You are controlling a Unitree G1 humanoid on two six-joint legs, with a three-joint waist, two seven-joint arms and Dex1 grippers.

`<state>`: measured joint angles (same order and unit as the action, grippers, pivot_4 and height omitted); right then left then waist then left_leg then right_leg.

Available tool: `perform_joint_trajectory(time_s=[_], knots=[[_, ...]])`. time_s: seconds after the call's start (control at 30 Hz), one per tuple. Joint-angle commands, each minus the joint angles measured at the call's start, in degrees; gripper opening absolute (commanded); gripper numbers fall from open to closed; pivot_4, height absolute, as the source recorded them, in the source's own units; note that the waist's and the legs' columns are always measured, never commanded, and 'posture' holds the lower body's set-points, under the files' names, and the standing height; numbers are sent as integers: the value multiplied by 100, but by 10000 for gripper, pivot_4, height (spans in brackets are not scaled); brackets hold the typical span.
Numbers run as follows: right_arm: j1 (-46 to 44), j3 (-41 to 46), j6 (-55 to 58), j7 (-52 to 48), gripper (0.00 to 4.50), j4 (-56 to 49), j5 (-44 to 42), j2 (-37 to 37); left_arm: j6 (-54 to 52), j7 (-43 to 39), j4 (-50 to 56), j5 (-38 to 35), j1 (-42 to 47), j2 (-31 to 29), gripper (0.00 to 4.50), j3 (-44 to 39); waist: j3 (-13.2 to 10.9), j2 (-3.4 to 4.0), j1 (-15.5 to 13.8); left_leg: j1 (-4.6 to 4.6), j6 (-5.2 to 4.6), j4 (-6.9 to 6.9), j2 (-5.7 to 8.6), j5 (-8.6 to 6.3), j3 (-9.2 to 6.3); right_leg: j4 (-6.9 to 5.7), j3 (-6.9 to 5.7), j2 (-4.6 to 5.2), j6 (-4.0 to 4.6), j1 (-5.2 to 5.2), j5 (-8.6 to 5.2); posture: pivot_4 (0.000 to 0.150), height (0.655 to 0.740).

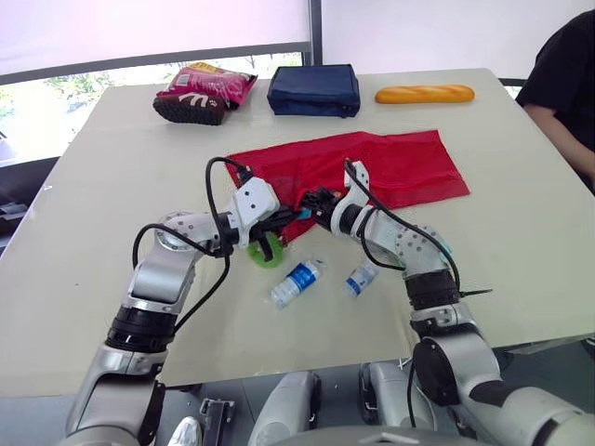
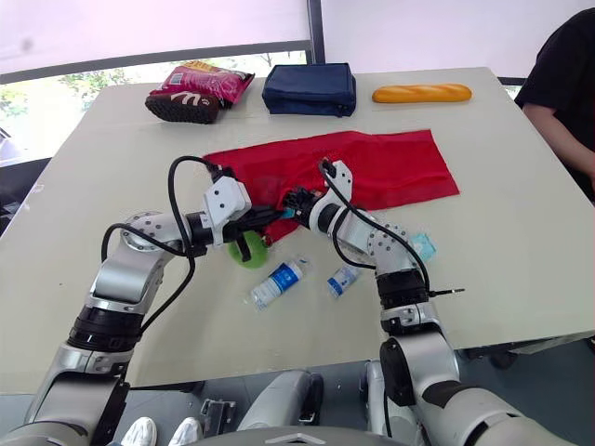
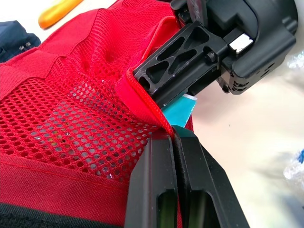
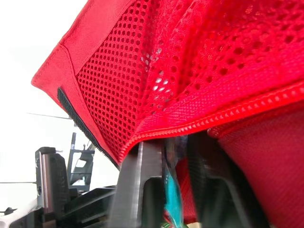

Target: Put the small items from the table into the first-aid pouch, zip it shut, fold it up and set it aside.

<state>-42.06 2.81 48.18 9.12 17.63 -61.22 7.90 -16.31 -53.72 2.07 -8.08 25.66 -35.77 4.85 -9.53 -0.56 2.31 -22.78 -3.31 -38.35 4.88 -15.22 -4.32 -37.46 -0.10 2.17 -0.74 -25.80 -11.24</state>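
The red first-aid pouch [image 1: 390,167] lies opened flat in the middle of the table. My left gripper [image 1: 286,216] is shut on its near zipper edge [image 3: 142,90], lifting the mesh pocket [image 3: 61,118]. Directly opposite, my right gripper [image 1: 311,206] is partly open around a small teal packet [image 3: 179,109] at the pocket's mouth, under the mesh [image 4: 156,71]. A green tape roll [image 1: 268,251] lies below the left gripper. Two small water bottles [image 1: 296,282] [image 1: 360,278] lie on the table nearer the front. Another teal packet [image 2: 423,246] rests beside the right forearm.
Along the far edge are a pink snack bag [image 1: 206,85] on a dark shoe [image 1: 189,110], a navy bag [image 1: 314,90] and a bread loaf [image 1: 424,94]. A person in black [image 1: 567,84] sits at the right edge.
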Motion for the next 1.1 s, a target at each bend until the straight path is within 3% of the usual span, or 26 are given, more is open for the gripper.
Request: perform_joint_trajectory(time_s=[0.03, 0.4, 0.57, 0.67, 0.7, 0.8, 1.0, 1.1], knots=[[128, -230, 110, -298, 24354, -682, 124, 364, 217, -102, -411, 106, 106, -76, 0, 83, 0, 0, -4, 0, 0, 0, 0, 0, 0, -1, 0, 0, 0, 0, 0, 1500, 7395], [477, -501, 738, -842, 24354, -1277, 915, -315, 888, -213, -1544, 199, 517, -208, 0, -97, 1, 0, -19, 0, 1, -1, 2, 0, 0, -3, 2, 1, 0, -2, 0, 1500, 7395], [425, -841, 741, -1506, 24354, -1697, 1405, -863, 738, -502, -1794, -144, 640, -172, 0, -256, 1, 0, -12, 0, 1, -2, 2, 0, 0, -3, 2, 1, 0, -3, 0, 1500, 7395], [361, -1131, 673, -2013, 16172, -2028, 1743, -1274, 576, -937, -1990, -453, 703, -239, 0, -359, 1, 0, -2, 0, 1, -1, 2, 0, 0, -4, 2, 1, 0, -4, 0, 1500, 7395], [352, -1238, 621, -2178, 7667, -2137, 1887, -1414, 530, -1103, -2081, -529, 740, -281, 0, -390, 1, -1, -2, -1, 1, -1, 2, 0, 0, -4, 2, 0, 0, -4, 0, 1500, 7395], [386, -1368, 465, -2541, 1673, -2420, 2142, -1706, 588, -1550, -2465, -599, 875, -448, 0, -426, 1, -1, -4, -1, 1, -1, 2, 0, 0, -4, 1, 0, 0, -5, 0, 1500, 7395], [457, -1834, -115, -3277, 1673, -2830, 2807, -2118, 1060, -2083, -3371, -431, 1187, -687, 0, -338, 1, -2, -11, -1, 0, -2, 2, 0, 0, -3, 0, 0, 0, -4, 0, 1500, 7395], [414, -2196, -313, -3382, 1673, -2748, 3163, -1942, 1030, -2244, -3498, -475, 1346, -627, 0, -316, 2, -3, -8, -1, 1, -3, 2, 0, 0, -4, 0, 1, 0, -4, 0, 1500, 7395]])
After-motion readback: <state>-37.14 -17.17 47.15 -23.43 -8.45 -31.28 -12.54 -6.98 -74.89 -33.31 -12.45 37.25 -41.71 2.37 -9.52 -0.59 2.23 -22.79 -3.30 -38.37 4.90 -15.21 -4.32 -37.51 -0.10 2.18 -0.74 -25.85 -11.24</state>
